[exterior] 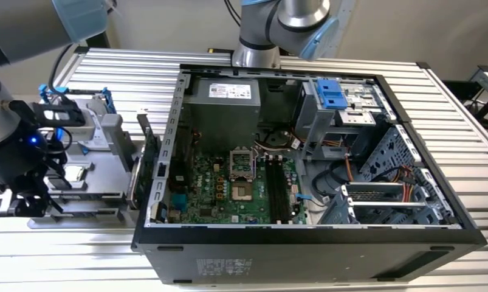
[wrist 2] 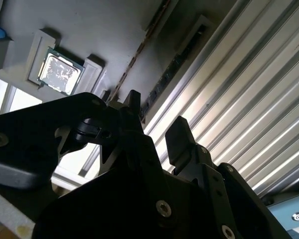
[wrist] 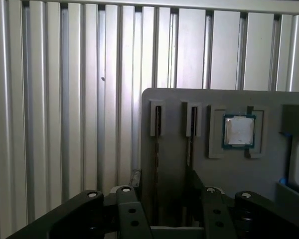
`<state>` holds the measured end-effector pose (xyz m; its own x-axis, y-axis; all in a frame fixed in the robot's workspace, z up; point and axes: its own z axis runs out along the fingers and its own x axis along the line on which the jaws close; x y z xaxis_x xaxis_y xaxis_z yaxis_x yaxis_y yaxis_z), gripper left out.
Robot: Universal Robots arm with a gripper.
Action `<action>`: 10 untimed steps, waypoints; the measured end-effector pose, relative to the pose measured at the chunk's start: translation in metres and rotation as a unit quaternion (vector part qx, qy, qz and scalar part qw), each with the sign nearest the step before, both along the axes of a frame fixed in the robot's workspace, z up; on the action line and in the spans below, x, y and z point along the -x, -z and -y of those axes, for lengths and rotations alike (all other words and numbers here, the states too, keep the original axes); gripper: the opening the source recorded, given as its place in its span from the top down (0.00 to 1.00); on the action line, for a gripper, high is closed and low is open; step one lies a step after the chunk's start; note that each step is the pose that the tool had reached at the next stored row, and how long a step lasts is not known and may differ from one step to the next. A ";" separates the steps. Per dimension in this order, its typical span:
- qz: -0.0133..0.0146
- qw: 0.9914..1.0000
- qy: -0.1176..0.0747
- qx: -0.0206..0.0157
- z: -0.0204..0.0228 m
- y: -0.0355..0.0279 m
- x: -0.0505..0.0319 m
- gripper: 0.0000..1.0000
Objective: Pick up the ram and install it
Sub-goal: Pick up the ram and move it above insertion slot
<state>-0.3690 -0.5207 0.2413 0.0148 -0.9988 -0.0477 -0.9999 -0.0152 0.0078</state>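
Two thin ram sticks stand edge-on in narrow slots of a grey fixture plate (wrist: 269, 169): one ram (wrist: 158, 122) and a second (wrist: 193, 122) beside it. In the second wrist view a ram's edge (wrist 2: 139, 50) runs as a thin brownish line up from the fingers. My gripper (wrist: 167, 195) (wrist 2: 157, 117) is open just above the plate, its black fingers (wrist: 127, 199) apart, and the first stick's line runs between them untouched. In the exterior view the gripper (exterior: 23, 204) hangs over the fixture at that view's left. The motherboard's black slots (exterior: 278, 188) lie in the open case.
A CPU (wrist: 239, 132) (wrist 2: 60, 72) sits in a recess next to the sticks. A hard drive with blue handles (exterior: 69, 115) and a green card (exterior: 151, 161) stand on the fixture. The open computer case sits on the ribbed metal table (exterior: 122, 67).
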 end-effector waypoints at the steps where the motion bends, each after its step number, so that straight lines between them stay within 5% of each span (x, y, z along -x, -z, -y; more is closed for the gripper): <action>1: 0.000 1.000 0.000 0.000 -0.0001 0.0003 0.0000 0.00; 10: 0.000 1.000 0.000 0.001 -0.0002 0.0026 0.0001 0.00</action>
<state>-0.3691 -0.5205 0.2387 0.0147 -0.9988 -0.0463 -0.9999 -0.0151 0.0079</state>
